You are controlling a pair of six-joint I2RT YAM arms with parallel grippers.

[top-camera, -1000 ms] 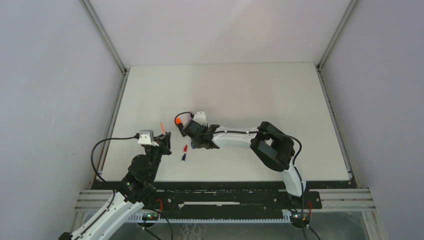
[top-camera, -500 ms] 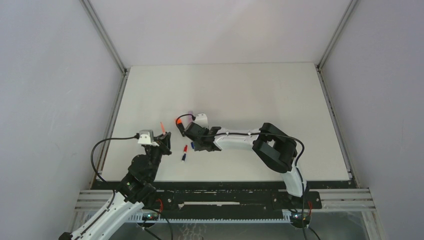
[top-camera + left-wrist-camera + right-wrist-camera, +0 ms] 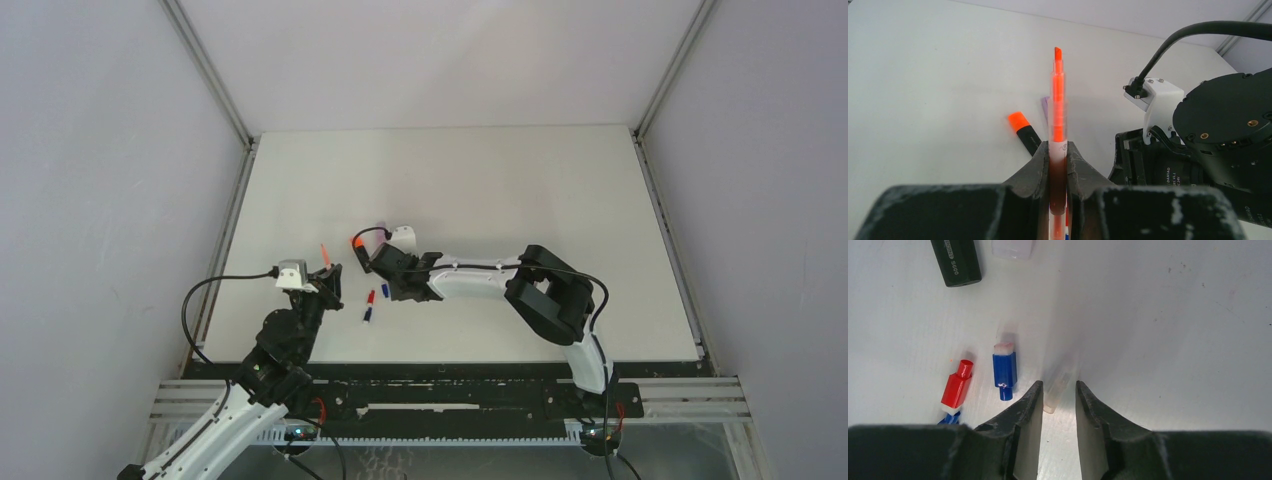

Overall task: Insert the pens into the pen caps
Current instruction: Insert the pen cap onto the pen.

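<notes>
My left gripper (image 3: 1058,150) is shut on a thin orange pen (image 3: 1058,100), held upright above the table's left side (image 3: 324,252). My right gripper (image 3: 1058,385) hangs low over the table, open, jaws narrowly either side of a pale clear pen cap (image 3: 1053,394) that lies flat; a gap shows on the right side. Beside it lie a blue cap (image 3: 1004,371) and a red cap (image 3: 956,387) sitting on a pen's end. A black highlighter (image 3: 957,260) with an orange end (image 3: 1018,121) lies farther off.
A second pale piece (image 3: 1013,247) lies by the black highlighter. A lilac piece (image 3: 1044,105) shows just behind the held pen. The right arm's wrist (image 3: 1218,150) stands close to the right of my left gripper (image 3: 330,280). The white table (image 3: 520,190) stretches far and right.
The right gripper has shifted slightly over the table and its jaws have narrowed around the pale cap. The left arm and its pen have not moved.
</notes>
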